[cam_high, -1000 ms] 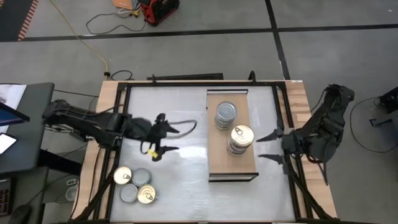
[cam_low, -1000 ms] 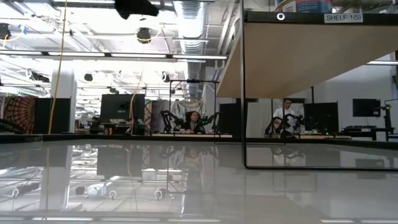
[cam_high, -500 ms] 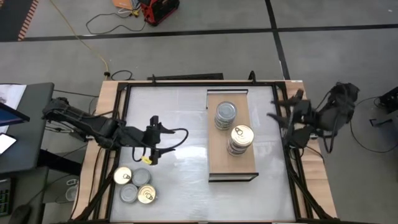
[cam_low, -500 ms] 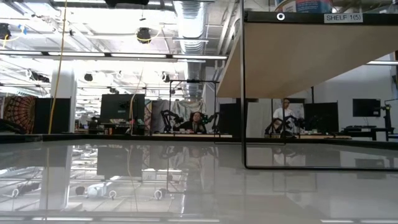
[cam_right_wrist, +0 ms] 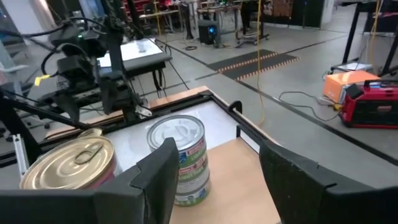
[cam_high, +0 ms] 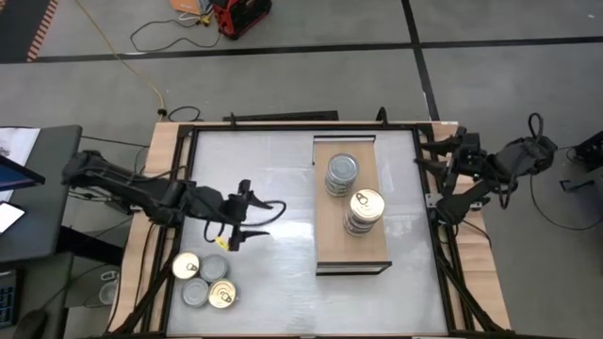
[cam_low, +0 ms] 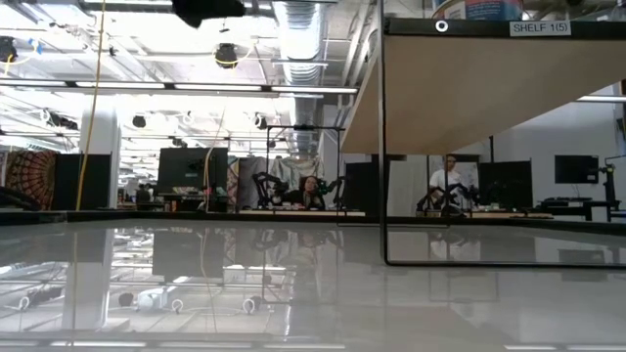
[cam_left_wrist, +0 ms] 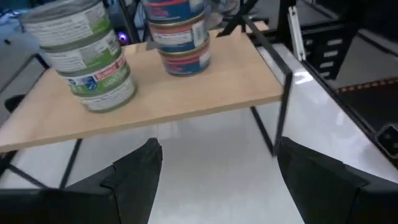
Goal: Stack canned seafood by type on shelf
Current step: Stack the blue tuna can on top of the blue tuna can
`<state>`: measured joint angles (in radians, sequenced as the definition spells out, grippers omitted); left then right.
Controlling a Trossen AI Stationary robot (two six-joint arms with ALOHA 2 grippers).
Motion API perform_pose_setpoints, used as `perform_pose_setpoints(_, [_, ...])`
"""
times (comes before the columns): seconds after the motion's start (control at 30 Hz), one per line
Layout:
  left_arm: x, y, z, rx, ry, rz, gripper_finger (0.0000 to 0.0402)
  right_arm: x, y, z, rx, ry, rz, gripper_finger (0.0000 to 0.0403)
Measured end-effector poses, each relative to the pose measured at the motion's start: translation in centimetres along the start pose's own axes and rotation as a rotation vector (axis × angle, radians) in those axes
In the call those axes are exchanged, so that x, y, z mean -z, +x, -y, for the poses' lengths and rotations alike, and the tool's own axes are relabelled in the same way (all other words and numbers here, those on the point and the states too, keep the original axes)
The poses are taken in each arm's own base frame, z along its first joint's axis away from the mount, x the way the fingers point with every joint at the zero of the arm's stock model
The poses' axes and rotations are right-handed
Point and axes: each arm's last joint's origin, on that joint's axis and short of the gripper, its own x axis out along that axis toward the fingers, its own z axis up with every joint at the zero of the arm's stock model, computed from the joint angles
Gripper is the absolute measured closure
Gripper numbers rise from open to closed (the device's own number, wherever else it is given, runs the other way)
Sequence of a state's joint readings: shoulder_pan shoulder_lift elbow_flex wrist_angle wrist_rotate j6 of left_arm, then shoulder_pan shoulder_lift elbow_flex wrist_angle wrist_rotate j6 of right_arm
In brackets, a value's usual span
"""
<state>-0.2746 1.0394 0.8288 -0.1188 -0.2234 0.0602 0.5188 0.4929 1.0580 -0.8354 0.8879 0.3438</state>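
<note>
1. Fingers first: your left gripper (cam_high: 252, 214) hangs over the bare tabletop (cam_high: 283, 264) with both fingers (cam_left_wrist: 134, 177) spread wide and nothing between them.
2. Your right gripper (cam_high: 426, 160) sits off the table's far right edge, raised; its fingers (cam_right_wrist: 155, 171) stand apart with nothing held.
3. Writing you can read: a tag reading "SHELF 1(5)" (cam_low: 539, 28) on the frame in the low view. The tin labels in the left wrist view are too blurred to read; you see only green-and-white wrappers on one stack and red-and-blue on the other.
4. Count on the shelf (cam_high: 330, 245): two stacks. The gold-lidded stack (cam_high: 365, 211) lies between your two grippers, nearer the right one; the silver-lidded stack (cam_high: 342, 175) stands just beside it, farther back on the board.
5. How many tins make each stack you cannot settle exactly; the left wrist view shows at least two in each.
6. Count on the tabletop: four loose tins (cam_high: 203, 280) clustered close below your left fingers, two gold pull-tab lids and two plain silver.
7. Seen past your right fingers, both stacks stand upright just ahead.
</note>
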Motion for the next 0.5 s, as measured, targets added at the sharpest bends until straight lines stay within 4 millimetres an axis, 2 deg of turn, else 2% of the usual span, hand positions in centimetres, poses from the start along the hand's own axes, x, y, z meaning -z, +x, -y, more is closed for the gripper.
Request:
perform_pose_setpoints(0.1, [1.3,0.2,-1.0,0.014,-0.021,-0.008,0.0095,0.0,0.4,-0.4,0.017,-0.013,-0.004,0.0157])
perform_pose_setpoints(0.33, [1.7,-1.2,-2.0,0.029,-0.046,0.078,0.0095,0.1,1.5,-1.6,0.000,-0.004,0.005,0.0157])
perform_pose_setpoints(0.5, [1.4,-2.2,-1.9,0.035,-0.081,0.113,0.0095,-1.3,2.6,-4.1,-0.231,-0.052,0.177,0.0157])
